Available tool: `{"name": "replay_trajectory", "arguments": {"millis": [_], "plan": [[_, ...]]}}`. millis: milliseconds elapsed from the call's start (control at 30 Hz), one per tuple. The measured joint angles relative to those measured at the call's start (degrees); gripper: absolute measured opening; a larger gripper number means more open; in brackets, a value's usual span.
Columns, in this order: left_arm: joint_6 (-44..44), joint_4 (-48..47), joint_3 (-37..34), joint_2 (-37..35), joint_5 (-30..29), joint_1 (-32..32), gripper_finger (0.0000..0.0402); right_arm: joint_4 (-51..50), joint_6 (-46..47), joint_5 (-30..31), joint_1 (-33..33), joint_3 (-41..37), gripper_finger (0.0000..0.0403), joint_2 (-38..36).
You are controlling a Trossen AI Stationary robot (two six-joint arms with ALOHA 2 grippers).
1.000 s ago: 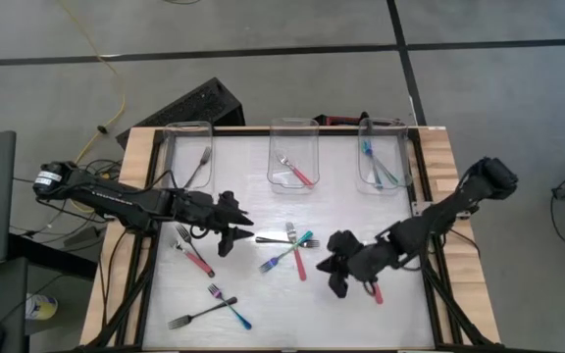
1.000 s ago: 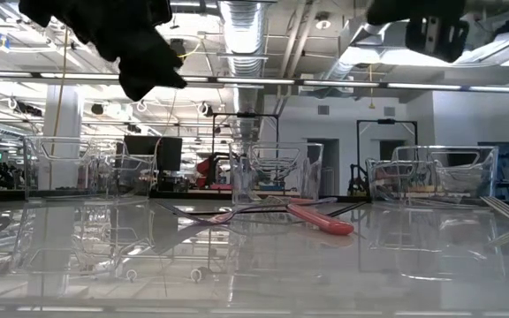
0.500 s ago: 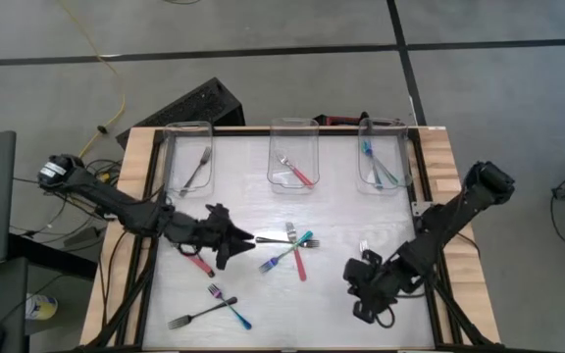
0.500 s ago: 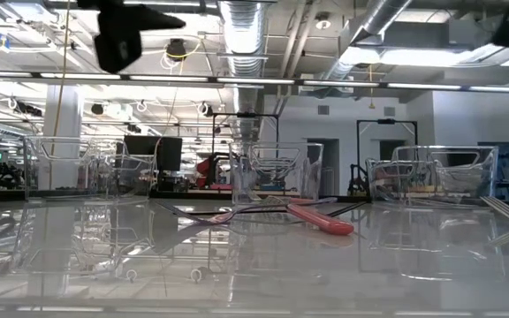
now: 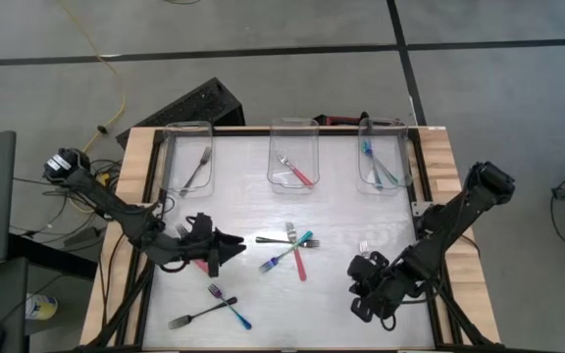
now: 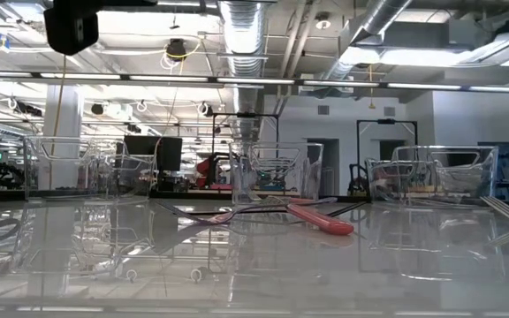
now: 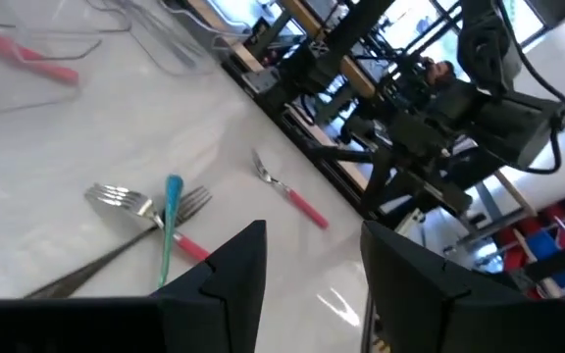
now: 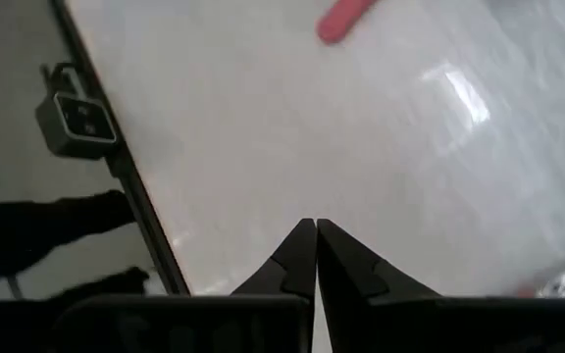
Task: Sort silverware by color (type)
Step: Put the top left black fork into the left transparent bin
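Loose forks lie flat on the table (image 5: 361,211). A grey, a teal and a red one cross in the middle pile (image 5: 294,251) (image 7: 155,211). A red fork (image 5: 196,259) lies partly under my left gripper (image 5: 233,242), which is open above the table (image 7: 312,265). A grey and a teal fork (image 5: 214,306) cross near the near-left corner. Another red fork (image 5: 364,249) (image 7: 292,199) is mostly hidden under my right arm. My right gripper (image 5: 359,304) hovers near the near edge, shut (image 8: 314,257).
Three clear bins stand along the far edge: the left (image 5: 189,157) holds a grey fork, the middle (image 5: 294,159) a red one, the right (image 5: 381,162) teal ones. A dark rail (image 8: 116,167) borders the table. Bare tabletop lies between the bins and the loose forks.
My left gripper has drawn back toward the table's near-left, from beside the middle pile to over the left red fork. My right gripper has moved toward the near edge and a little right, uncovering the right red fork's tines and covering its handle. No fork has moved.
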Motion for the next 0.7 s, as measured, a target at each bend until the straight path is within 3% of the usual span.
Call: {"name": "replay_trajectory", "arguments": {"millis": [167, 367, 600, 700], "plan": [[6.42, -0.06, 0.0, 0.0, 3.74, 1.53, 0.0151, -4.49, 11.75, 0.13, 0.04, 0.0, 0.0055, 0.0], [17.48, -3.34, 0.0, 0.0, 14.01, 2.75, 0.0151, -14.59, 27.84, -0.09, -0.48, -0.02, 0.0116, 0.0], [18.46, -24.59, 0.0, 0.0, 27.22, 2.7, 0.0151, -17.04, 39.44, 0.14, -1.16, -0.91, 0.0194, 0.0], [17.72, -34.24, -0.04, 0.0, 28.76, 2.68, 0.0151, -12.74, 44.81, 3.28, -2.53, -1.57, 0.0209, -0.04]]}}
